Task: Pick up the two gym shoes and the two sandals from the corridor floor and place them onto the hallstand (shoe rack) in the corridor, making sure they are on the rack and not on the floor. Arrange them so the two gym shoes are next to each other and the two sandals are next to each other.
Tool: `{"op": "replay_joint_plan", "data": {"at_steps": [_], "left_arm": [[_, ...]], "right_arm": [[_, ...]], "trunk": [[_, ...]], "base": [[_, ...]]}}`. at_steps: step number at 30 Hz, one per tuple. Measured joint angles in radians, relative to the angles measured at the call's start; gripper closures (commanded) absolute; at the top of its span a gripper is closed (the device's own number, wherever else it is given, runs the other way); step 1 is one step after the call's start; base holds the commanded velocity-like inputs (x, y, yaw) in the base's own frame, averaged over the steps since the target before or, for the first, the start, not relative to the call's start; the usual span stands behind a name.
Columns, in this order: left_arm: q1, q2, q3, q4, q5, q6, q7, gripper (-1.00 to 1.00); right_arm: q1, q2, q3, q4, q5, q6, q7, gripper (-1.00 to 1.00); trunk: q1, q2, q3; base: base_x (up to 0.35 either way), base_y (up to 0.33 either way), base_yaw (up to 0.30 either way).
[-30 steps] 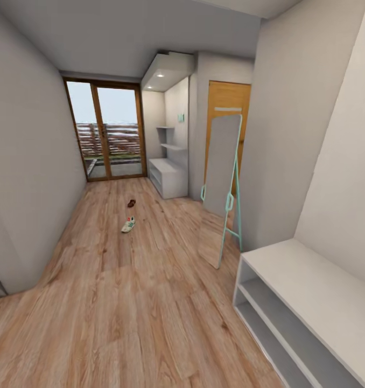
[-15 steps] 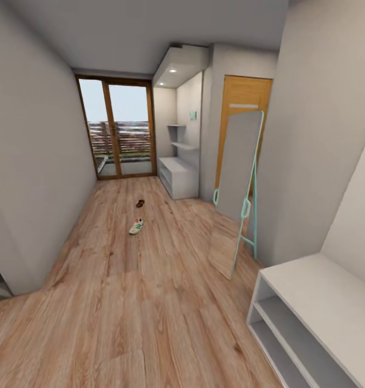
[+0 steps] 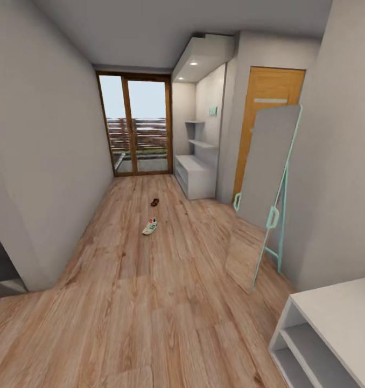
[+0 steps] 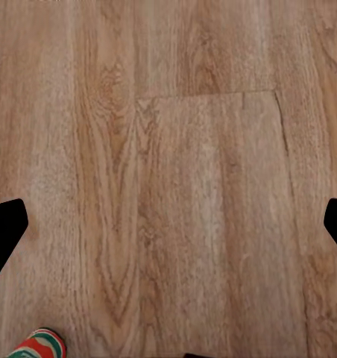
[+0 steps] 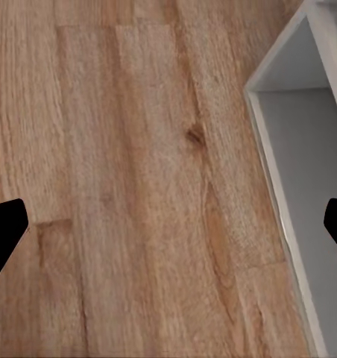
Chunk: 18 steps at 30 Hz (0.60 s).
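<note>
Where corridor floor (image 3: 128, 302) runs long, hallstand (image 3: 196, 175) stands far.

Both claws (image 4: 168, 224) (image 5: 168, 224) wide apart, downward.

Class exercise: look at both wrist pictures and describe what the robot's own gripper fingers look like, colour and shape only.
In each wrist view the fingers appear as flat, featureless black wedges at opposite edges: left gripper fingers, right gripper fingers. Each tapers to a blunt tip. No markings, cables or texture can be made out.

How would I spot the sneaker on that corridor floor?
Look down the corridor toward the glass balcony doors. Midway along the wood floor lie two small shoes. The nearer one is the sneaker, white with green touches, unlike the dark brown sandal beyond it.
</note>
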Motion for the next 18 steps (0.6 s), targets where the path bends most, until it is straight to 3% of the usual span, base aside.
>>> {"op": "replay_joint_plan", "data": {"at_steps": [13,18], "left_arm": [[0.0,0.0,0.0,0.001,0.0,-0.002,0.0,-1.0],[0.0,0.0,0.0,0.001,0.0,-0.003,0.0,-1.0]], "right_arm": [[0.0,0.0,0.001,0.0,0.0,0.0,0.0,-1.0],[0.0,0.0,0.001,0.001,0.0,0.0,-0.001,-1.0]], "trunk": [[0.0,0.0,-0.015],[0.0,0.0,-0.017]], "base": [[0.339,0.0,0.195],[0.339,0.0,0.052]]}}
